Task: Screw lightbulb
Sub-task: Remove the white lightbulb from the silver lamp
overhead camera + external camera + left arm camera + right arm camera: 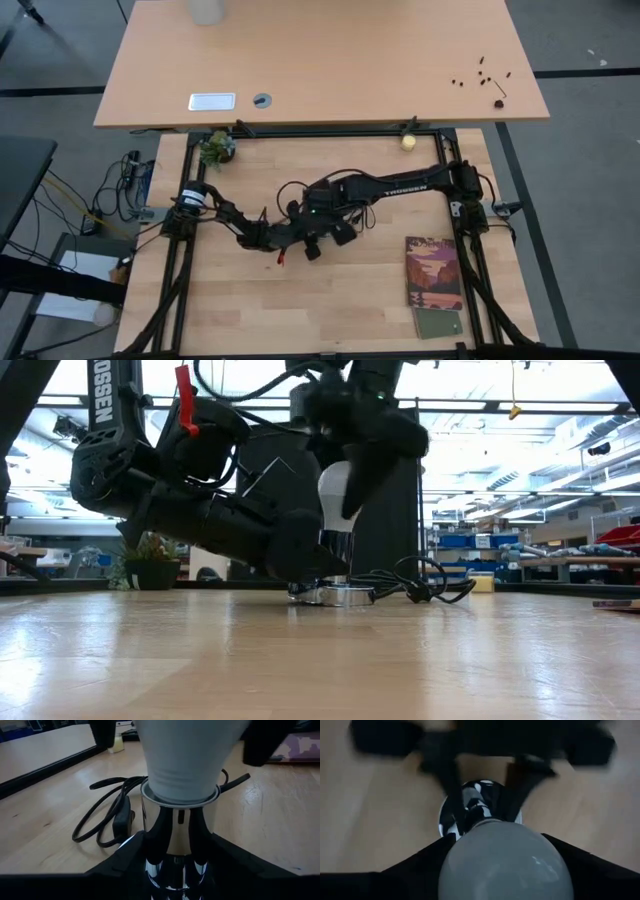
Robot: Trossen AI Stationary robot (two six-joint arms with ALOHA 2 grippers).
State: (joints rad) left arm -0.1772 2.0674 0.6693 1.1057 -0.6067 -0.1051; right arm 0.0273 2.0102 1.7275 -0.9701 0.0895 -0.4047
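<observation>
The lightbulb [505, 862] is being gripped by the right gripper [345, 485], whose two dark fingers [600, 870] are being pressed against the white globe from either side, about half spread. The bulb is being held upright, neck down, directly above the silver socket [335, 565], and in the left wrist view its narrow end [182, 770] is being seated in the socket's round mouth. The socket's chrome stem [175, 835] is being clamped by the left gripper [175, 865], its jaws partly closed on the metal from both sides; this gripper is being held low, just above the table, with its arm lying almost flat. In the low view the socket's round base [335, 596] is resting on the wooden table [320, 660], and a black cord [420, 588] is being trailed from it toward 3 o'clock. In the high view both grippers are meeting near the middle of the table [340, 300], the left arm [215, 208] reaching in from 9 o'clock and the right arm [400, 187] from 2 o'clock. A small potted plant [216, 148] is standing at 11 o'clock of the meeting point, near the table's far edge, and a small yellowish candle [408, 142] is standing at 1 o'clock. A booklet [433, 272] with a landscape cover is lying at 4 o'clock, well apart from the grippers, with a green card [438, 323] just beside its near edge.
</observation>
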